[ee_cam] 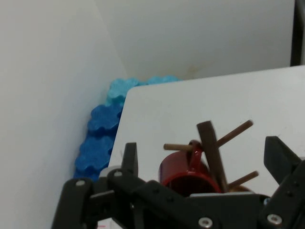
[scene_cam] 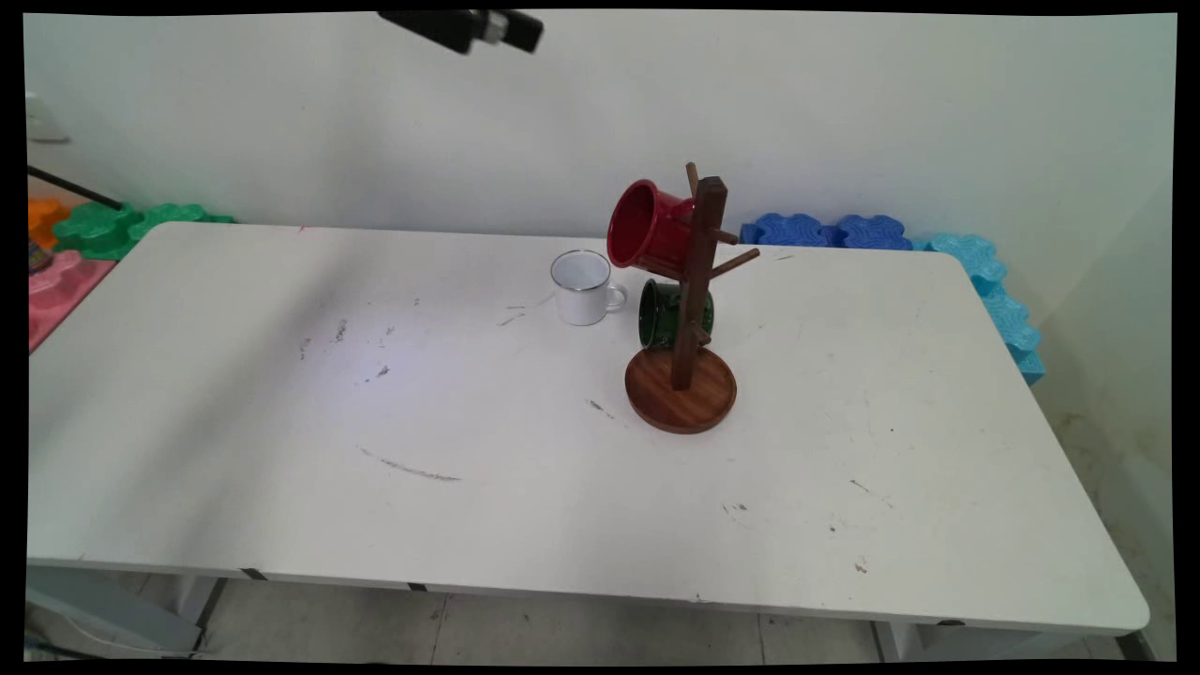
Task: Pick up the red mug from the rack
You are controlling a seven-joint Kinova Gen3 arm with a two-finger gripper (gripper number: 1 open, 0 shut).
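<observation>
White tabletop (scene_cam: 469, 525) scuffed, wooden mug tree (scene_cam: 692, 309) carried red mug (scene_cam: 649, 228) and green mug (scene_cam: 667, 314), white mug (scene_cam: 583, 287) just beside, hand (ee_cam: 202, 164) raised high, spread wide, holding nothing.

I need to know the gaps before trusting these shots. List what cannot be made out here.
- Arm: main view, cut off by the top edge; only the claw shows.
- Green mug: main view, partly behind the mug tree's post; its handle and peg are hidden.
- White mug: hand view, out of sight below the claw's linkage.
- Mug tree base: hand view, mostly hidden by the linkage.
- Red mug: hand view, lower part covered.
</observation>
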